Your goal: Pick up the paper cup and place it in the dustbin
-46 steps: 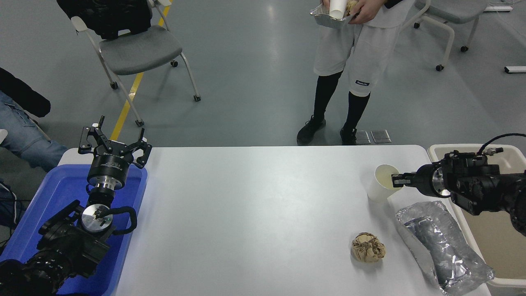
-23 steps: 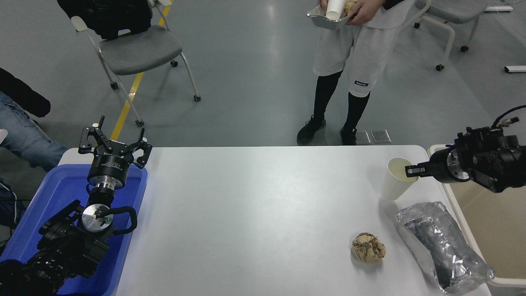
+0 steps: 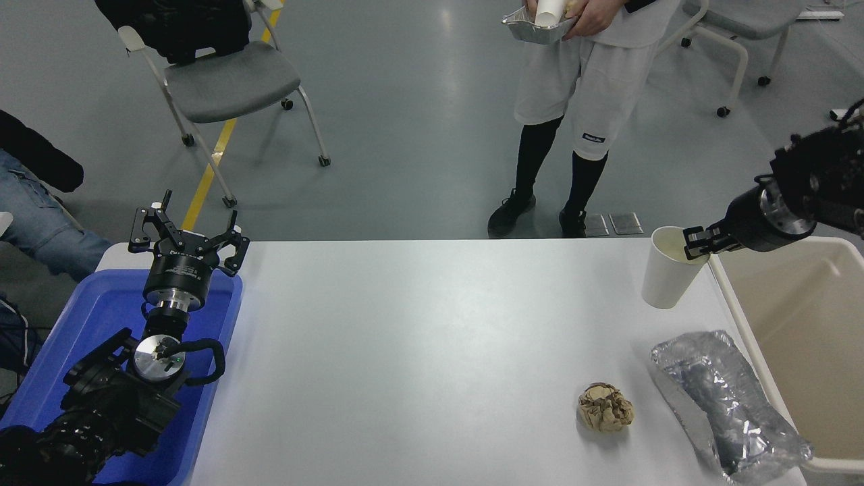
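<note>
Left claw (image 3: 185, 233) is sitting parked over the blue tray (image 3: 81, 317) with its fingers spread, way off to the far left of the working claw, so I'm ignoring it from here.

Moving right: the crumpled paper ball (image 3: 605, 407) and the foil tray (image 3: 725, 405) are lying on the bench (image 3: 418, 351), well below and toward the camera from the working claw. Neither is in the travel path as far as I can tell.

Now the real action. The paper cup (image 3: 666, 270) is hanging upright off the bench, with the right claw (image 3: 696, 241) pinching its rim on the dustbin side, one finger looking like it's inside the cup and one outside. A rim pinch on thin paper is a weak hold, so I'd say the trick is going slow and keeping the wrist level so the cup isn't swinging or slipping out.

The dustbin (image 3: 725, 297) is sitting immediately right of the claw, its near rim just beside the cup. My guess is the carry is mostly about clearing that rim: keeping the cup's bottom higher than the rim, sliding right until the whole cup is over the opening, then letting go.
</note>
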`<state>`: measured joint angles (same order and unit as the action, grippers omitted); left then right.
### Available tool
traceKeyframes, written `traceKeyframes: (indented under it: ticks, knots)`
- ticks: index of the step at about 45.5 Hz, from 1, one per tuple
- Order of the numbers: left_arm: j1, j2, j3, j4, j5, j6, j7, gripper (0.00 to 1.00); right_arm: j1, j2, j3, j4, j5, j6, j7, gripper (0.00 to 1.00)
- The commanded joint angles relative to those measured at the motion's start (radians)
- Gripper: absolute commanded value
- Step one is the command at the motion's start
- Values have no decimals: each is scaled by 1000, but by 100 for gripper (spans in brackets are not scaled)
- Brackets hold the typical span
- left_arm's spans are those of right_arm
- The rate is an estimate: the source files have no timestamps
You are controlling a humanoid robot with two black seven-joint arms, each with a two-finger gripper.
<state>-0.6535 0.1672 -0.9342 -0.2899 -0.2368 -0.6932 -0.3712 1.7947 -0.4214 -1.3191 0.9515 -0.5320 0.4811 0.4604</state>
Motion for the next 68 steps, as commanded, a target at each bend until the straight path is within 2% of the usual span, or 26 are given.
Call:
traceKeyframes:
  ticks: [1, 10, 27, 41, 54, 68]
  knots:
    - [0, 0, 0, 0, 1, 1, 0, 99, 253, -85, -23, 211, -45, 54, -2, 0]
    - [0, 0, 0, 0, 1, 1, 1, 99, 405, -132, -57, 277, -91, 96, -2, 0]
    - [0, 0, 0, 0, 1, 1, 1, 99, 618, -169, -69, 279, -95, 232, -6, 0]
    - [0, 0, 0, 0, -1, 1, 0, 99, 644, -184, -72, 279, -95, 238, -9, 0]
    - [0, 0, 0, 0, -1, 1, 1, 99, 644, -243, -74, 276, -100, 240, -13, 0]
    - [0, 0, 0, 0, -1, 1, 0, 99, 615, -425, -72, 193, -154, 240, -13, 0]
